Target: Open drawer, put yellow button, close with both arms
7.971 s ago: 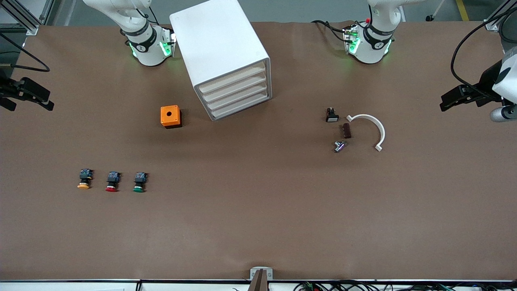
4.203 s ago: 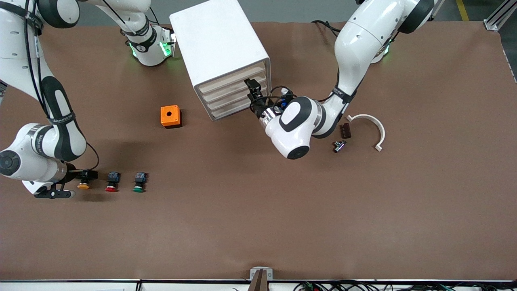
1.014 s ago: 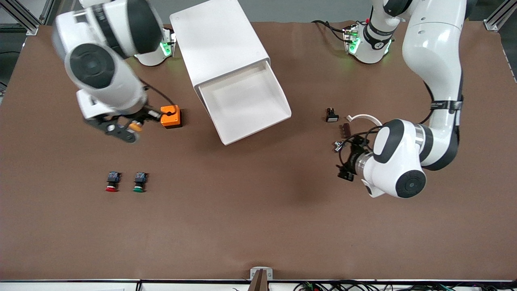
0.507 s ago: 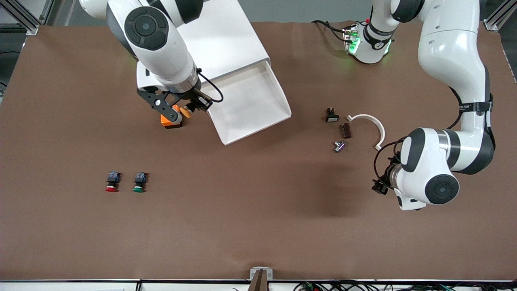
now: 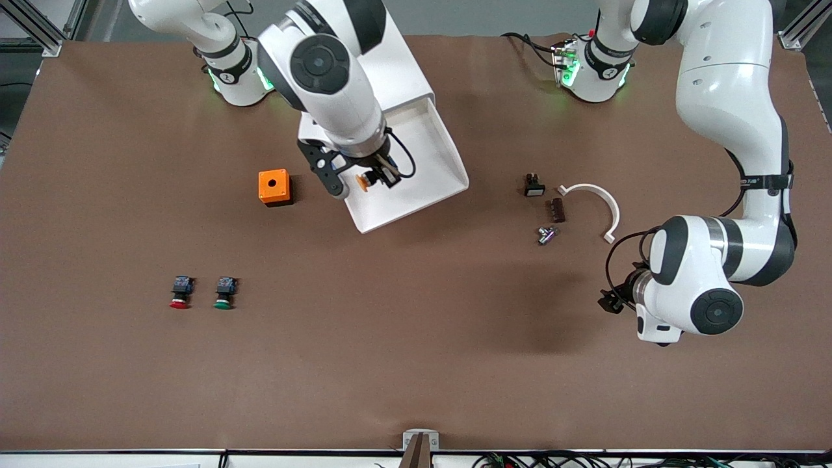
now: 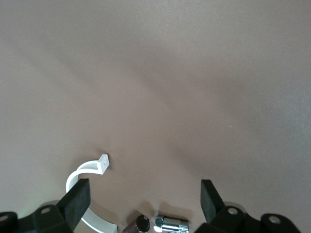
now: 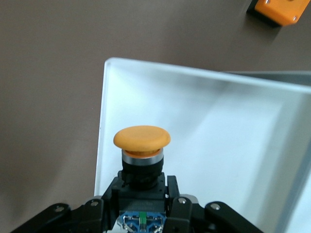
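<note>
half a second ago the right gripper (image 5: 356, 181) was over the orange box (image 5: 274, 187); now it hangs over the pulled-out drawer (image 5: 416, 195) of the one cabinet (image 5: 396, 71), pinching the yellow button (image 5: 362, 182). the left gripper (image 6: 145, 196), spread and empty, has barely moved, over bare table (image 5: 416, 364). two buttons remain: red (image 5: 179, 292), green (image 5: 224, 292).

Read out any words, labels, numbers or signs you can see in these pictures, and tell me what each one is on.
No text here can be read.
Pale lettering on the black band of the left arm: too small to read.
Dark mark on the right arm's base and on the left arm's base: too small to make out.
Yellow button, drawer, orange box: no writing shows.
</note>
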`<state>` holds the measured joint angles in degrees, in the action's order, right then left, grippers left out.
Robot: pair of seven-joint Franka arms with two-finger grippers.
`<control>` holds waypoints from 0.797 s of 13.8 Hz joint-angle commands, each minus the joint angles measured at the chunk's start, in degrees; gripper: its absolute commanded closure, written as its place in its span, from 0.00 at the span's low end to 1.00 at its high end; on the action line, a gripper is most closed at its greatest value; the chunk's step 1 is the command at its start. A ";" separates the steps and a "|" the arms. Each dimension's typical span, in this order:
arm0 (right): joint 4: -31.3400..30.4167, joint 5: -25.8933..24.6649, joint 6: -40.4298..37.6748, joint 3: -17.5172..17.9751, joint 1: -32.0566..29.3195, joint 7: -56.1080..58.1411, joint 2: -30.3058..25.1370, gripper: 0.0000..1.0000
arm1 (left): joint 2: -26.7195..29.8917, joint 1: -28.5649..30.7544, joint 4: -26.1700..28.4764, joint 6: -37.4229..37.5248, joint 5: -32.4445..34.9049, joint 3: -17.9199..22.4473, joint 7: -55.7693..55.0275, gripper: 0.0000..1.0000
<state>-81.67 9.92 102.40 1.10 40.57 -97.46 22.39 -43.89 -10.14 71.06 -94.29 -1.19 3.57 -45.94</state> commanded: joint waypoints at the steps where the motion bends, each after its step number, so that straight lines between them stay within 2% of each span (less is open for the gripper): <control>1: -0.67 1.33 3.15 -0.75 1.18 -2.82 1.78 0.91 | 0.29 0.03 0.57 -0.55 -0.48 -0.15 2.52 0.00; 4: -1.74 4.30 4.21 -0.84 0.74 -3.00 2.74 0.93 | 0.38 0.03 0.57 -0.55 -0.48 -0.23 4.18 0.00; 7: -1.83 4.31 4.04 -0.84 1.27 -4.14 4.06 0.92 | 0.64 -0.84 0.48 -0.55 -0.48 -0.50 6.64 0.00; 11: -1.83 4.23 4.13 -0.84 2.50 -4.23 5.21 0.89 | 1.26 -4.88 0.57 -1.95 0.48 -1.90 7.36 0.00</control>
<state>-83.65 12.90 106.20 0.56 42.51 -100.80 27.12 -43.69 -12.88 71.00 -95.25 -1.23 1.80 -39.48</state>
